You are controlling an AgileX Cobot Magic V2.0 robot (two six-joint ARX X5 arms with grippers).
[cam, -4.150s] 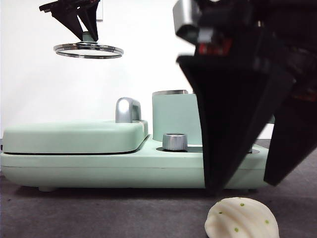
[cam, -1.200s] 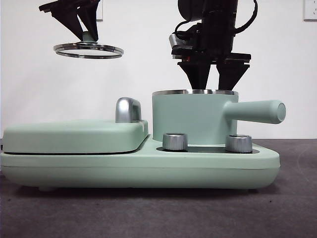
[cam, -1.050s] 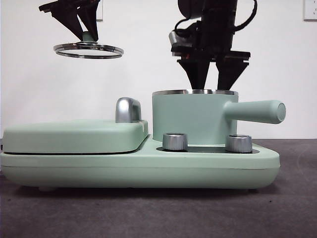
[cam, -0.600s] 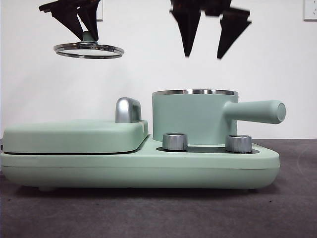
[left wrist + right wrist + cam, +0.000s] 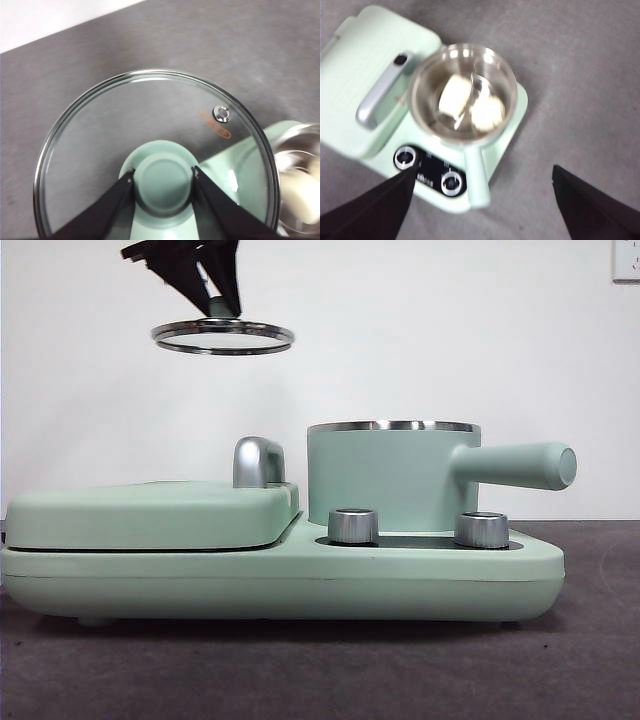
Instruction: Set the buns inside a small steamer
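Observation:
The small steamer (image 5: 390,475), a mint-green pot with a steel rim and a long side handle, stands on the right half of the cooker base. Both buns lie inside it: the smooth cream block (image 5: 455,96) and a paler, blurred bun (image 5: 487,112) beside it. My right gripper (image 5: 485,170) hangs high above the pot, open and holding nothing; it is out of the front view. My left gripper (image 5: 215,270) is shut on the green knob (image 5: 164,182) of the glass lid (image 5: 222,337), held in the air up and to the left of the pot. The pot's rim (image 5: 300,150) shows at the edge of the left wrist view.
A flat mint-green hinged griddle cover (image 5: 150,512) with a chrome handle (image 5: 258,460) fills the left half of the base. Two steel knobs (image 5: 352,525) (image 5: 482,529) sit on the base in front of the pot. Grey table surface (image 5: 320,670) lies in front.
The right gripper rose from just over the pot and left the front view. The left gripper carried the lid to the right, nearer the pot.

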